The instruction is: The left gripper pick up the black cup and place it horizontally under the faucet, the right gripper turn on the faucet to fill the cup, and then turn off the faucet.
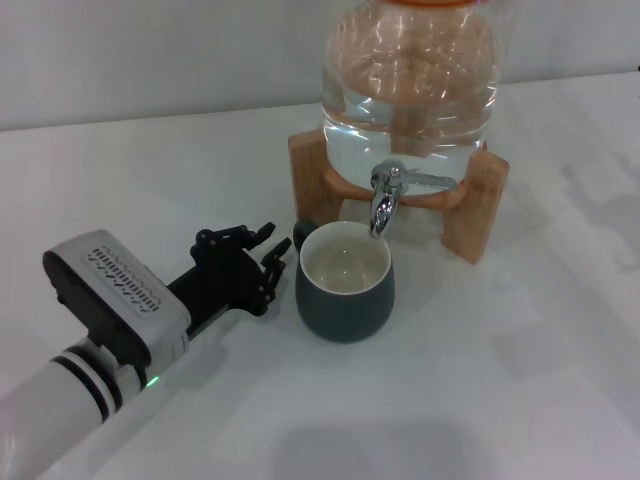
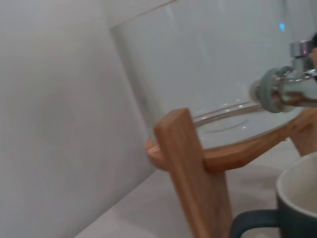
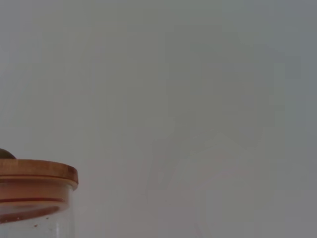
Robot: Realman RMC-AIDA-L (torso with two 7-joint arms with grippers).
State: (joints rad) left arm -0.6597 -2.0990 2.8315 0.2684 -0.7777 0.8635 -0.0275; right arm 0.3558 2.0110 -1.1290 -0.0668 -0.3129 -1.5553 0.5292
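The black cup (image 1: 345, 285) stands upright on the white table, its cream inside showing, directly below the spout of the faucet (image 1: 385, 196). Its loop handle points back-left. My left gripper (image 1: 272, 246) lies low on the table just left of the cup, fingers open, close to the handle but not gripping it. The left wrist view shows the cup's rim and handle (image 2: 292, 210) and the faucet (image 2: 277, 90). The right gripper is out of view; its wrist view shows only the jar's wooden lid (image 3: 34, 173) against a grey wall.
The clear water jar (image 1: 410, 90) sits on a wooden stand (image 1: 475, 212) at the back of the table, behind the cup. A stand leg (image 2: 193, 168) is near the left wrist camera. White table surface (image 1: 500, 400) spreads in front and to the right.
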